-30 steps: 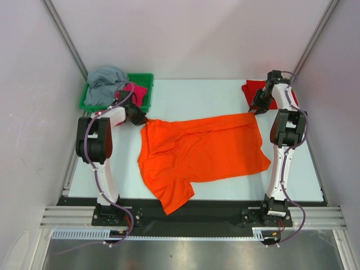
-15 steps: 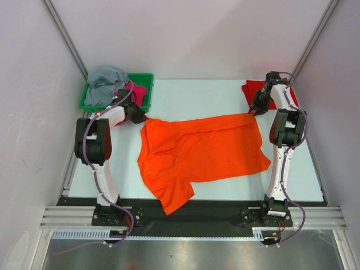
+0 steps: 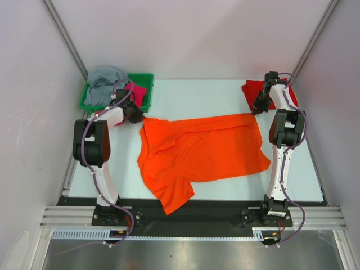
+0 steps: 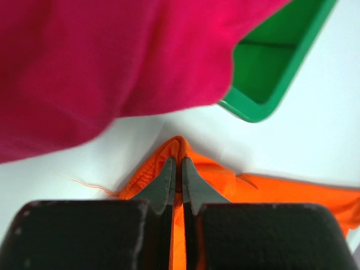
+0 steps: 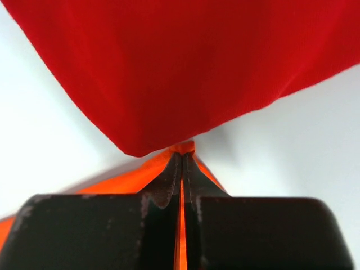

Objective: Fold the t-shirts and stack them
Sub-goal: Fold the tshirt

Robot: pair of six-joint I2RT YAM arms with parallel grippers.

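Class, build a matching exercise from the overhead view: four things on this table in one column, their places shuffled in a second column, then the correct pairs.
Things
1. orange t-shirt
2. red t-shirt
3. grey t-shirt
4. green tray

Places
A. far right corner of the table
B. far left corner of the table
C. heaped over the tray's left end
D. spread across the middle of the table

Pairs: 1-D, 2-A, 3-C, 4-B

The whole table (image 3: 191, 95) is seen from high above. Both wrist views are taken very close and low over it; the orange t-shirt (image 3: 202, 149) is shared by all three.
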